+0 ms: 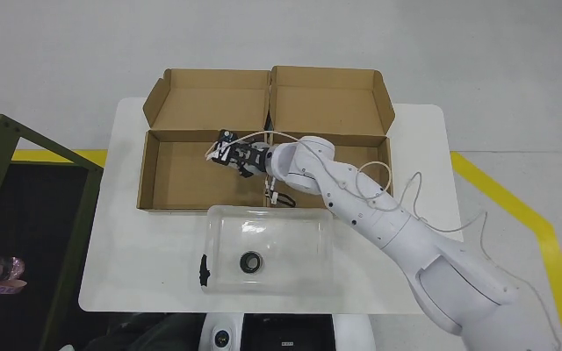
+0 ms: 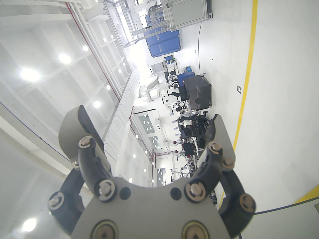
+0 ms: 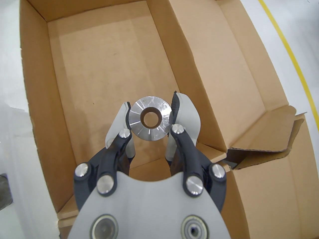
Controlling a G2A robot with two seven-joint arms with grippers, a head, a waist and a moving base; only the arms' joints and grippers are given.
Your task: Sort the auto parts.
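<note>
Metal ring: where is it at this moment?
The metal ring is clamped in the right hand, over the floor of the top view's left cardboard box, toward the side nearest the second box.

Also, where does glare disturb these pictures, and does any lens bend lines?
Left wrist view: ceiling lamps flare white behind the open left gripper, and the yellow floor line curves. Top view: the clear bin reflects light. Right wrist view: the metal ring in the right gripper shines in streaks.
</note>
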